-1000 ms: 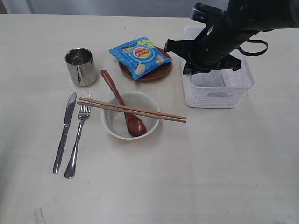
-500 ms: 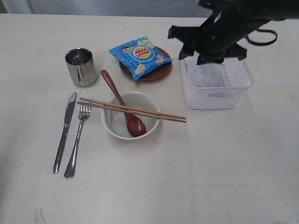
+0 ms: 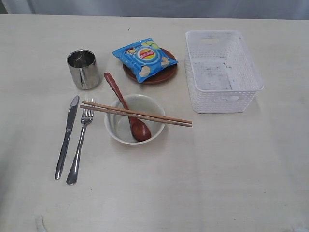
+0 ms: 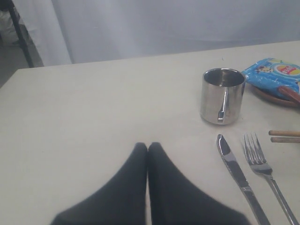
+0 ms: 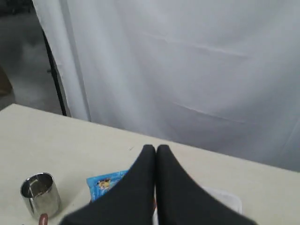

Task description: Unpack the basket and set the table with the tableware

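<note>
The white basket [image 3: 223, 71] stands at the back right of the table [image 3: 217, 164] with nothing in it. Laid out to its left are the steel cup [image 3: 83, 69], the brown plate [image 3: 159, 76] under a blue chip bag [image 3: 144, 57], and the white bowl [image 3: 134, 120]. The wooden spoon [image 3: 126, 109] rests in the bowl and two chopsticks [image 3: 137, 114] lie across its rim. Knife [image 3: 66, 136] and fork [image 3: 80, 140] lie side by side at the left. Neither arm shows in the exterior view. My left gripper [image 4: 148, 146] is shut, empty, well short of the cup [image 4: 222, 95]. My right gripper [image 5: 155, 149] is shut, empty, held high.
A pale curtain [image 5: 187, 70] hangs behind the table's far edge. In the left wrist view the knife [image 4: 236, 171] and fork [image 4: 265, 171] lie beside the shut fingers.
The right arm, which hung over the basket a second ago, has lifted up and back out of the exterior view. The basket and the tableware have not moved.
</note>
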You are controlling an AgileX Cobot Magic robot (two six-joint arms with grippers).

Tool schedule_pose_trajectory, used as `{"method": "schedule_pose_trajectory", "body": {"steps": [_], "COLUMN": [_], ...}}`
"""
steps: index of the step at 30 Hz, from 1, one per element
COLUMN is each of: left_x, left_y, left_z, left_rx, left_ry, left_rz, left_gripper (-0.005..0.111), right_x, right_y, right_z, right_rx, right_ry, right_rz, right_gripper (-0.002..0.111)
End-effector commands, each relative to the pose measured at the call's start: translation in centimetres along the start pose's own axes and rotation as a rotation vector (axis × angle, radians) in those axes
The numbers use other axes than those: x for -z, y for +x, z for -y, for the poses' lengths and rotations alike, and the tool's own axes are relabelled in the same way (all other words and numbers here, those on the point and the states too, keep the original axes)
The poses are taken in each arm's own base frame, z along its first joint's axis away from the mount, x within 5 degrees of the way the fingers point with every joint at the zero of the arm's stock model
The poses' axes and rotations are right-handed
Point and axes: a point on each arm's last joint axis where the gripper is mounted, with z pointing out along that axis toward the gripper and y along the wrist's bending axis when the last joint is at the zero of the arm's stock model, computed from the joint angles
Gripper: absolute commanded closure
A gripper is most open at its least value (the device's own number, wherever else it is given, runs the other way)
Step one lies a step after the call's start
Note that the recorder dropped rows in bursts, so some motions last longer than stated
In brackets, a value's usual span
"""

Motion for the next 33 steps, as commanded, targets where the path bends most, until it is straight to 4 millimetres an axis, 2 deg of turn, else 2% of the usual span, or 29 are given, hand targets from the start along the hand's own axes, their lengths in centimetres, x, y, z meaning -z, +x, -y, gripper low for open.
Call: {"method": "schedule_pose_trajectory", "body": {"steps": [1,2,5,6,10,14,17,24,28,33], "left_x": [0.0,0.0,0.0,0.0,0.0,0.0,0.0,0.0,0.0,0.0], "left_y": [0.1,0.1,0.1,0.1,0.1,0.1,0.1,0.1,0.1,0.1], "left_z": [0.0,0.0,0.0,0.0,0.0,0.0,0.0,0.0,0.0,0.0], "left_rx": [0.003,0.003,0.003,0.003,0.003,0.003,0.003,0.003,0.003,0.003], "left_ry": [0.006,0.006,0.006,0.006,0.006,0.006,0.005,0.005,0.005,0.005], "left_rz": [0.0,0.0,0.0,0.0,0.0,0.0,0.0,0.0,0.0,0.0], "left_gripper": [0.107,0.107,0.107,0.107,0.107,0.107,0.107,0.107,0.107,0.107], "right_x": [5.8,7.9,12.0,14.1,18.3,21.5,22.1,21.6,20.0,17.1], "right_y": [1.6,2.1,3.1,3.4,4.0,4.8,4.3,4.6,5.2,7.8], "right_z": [-0.2,-0.3,-0.7,-0.8,-1.0,-1.2,-1.2,-1.4,-1.5,-0.7], "right_rx": [0.042,0.043,0.033,0.039,0.049,0.057,0.039,0.024,0.028,0.012], "right_ry": [0.002,0.001,-0.022,-0.03,-0.035,-0.038,-0.045,-0.012,0.136,0.323], "right_rz": [0.144,0.197,0.255,0.301,0.455,0.58,0.612,0.6,0.552,0.44], "right_gripper": [0.108,0.108,0.108,0.108,0.108,0.108,0.108,0.108,0.108,0.108]}}
